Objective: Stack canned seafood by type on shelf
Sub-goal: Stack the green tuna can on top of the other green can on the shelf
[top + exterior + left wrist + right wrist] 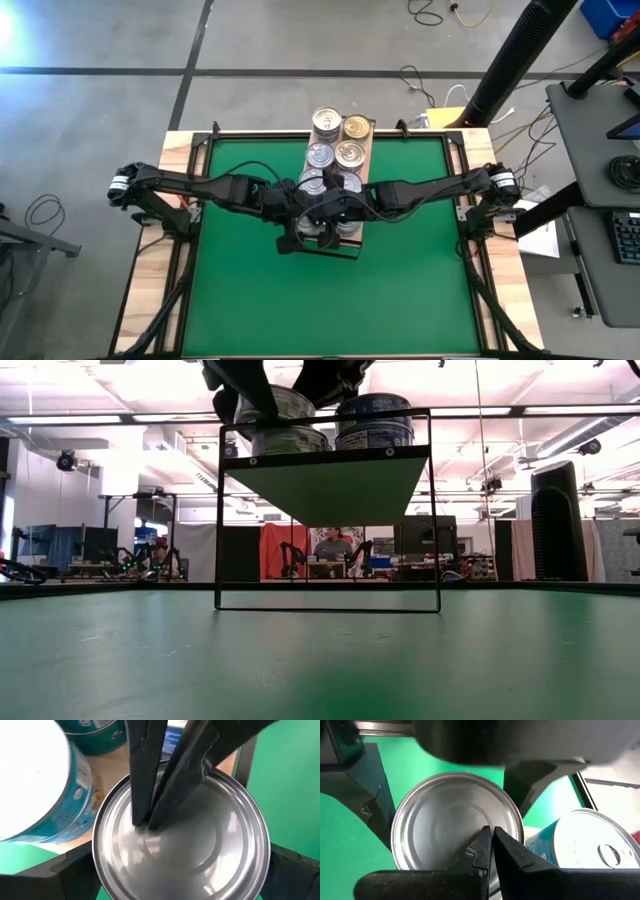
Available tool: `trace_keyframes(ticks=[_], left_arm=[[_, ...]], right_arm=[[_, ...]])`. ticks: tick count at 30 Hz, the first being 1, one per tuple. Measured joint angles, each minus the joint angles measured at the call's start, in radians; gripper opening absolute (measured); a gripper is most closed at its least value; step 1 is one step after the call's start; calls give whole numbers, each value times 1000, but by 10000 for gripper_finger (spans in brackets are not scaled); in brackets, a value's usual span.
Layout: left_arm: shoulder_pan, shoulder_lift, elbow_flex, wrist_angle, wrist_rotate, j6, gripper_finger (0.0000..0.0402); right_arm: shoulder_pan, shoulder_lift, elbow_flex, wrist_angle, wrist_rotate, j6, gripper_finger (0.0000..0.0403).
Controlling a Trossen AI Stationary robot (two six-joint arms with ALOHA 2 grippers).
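Observation:
The shelf is a light-wood board on a black frame, standing on the green mat. Silver-topped tins and gold-topped tins stand on its far half. Both arms meet over its near end. My left gripper straddles a silver-ended tin, one finger on each side. My right gripper is shut, its tips on that tin's flat end. In the low view this tin sits at the shelf's near end beside a blue-labelled tin. My left gripper is wide open around the tin's round side wall, with the tin between the two fingers, which reach across its width. The tin stays upright on the shelf's near end. My right gripper presses its shut fingertips onto the tin's flat silver end near the middle, slanting down from the table's right.
A teal-labelled tin with a pull tab stands right beside the straddled one, and another teal tin lies beyond it. Green mat spreads around the shelf. People and other robot stations show far behind the table.

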Motion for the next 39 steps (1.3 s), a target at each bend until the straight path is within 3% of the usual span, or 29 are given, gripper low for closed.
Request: trace_keyframes(ticks=[16, 39], left_arm=[[-6, -6, 35, -91, -37, -21, 400], [-6, -10, 36, -71, -40, -22, 400]], right_arm=[[-2, 0, -2, -22, 0, 11, 13], [-8, -50, -10, -14, -13, 9, 13]])
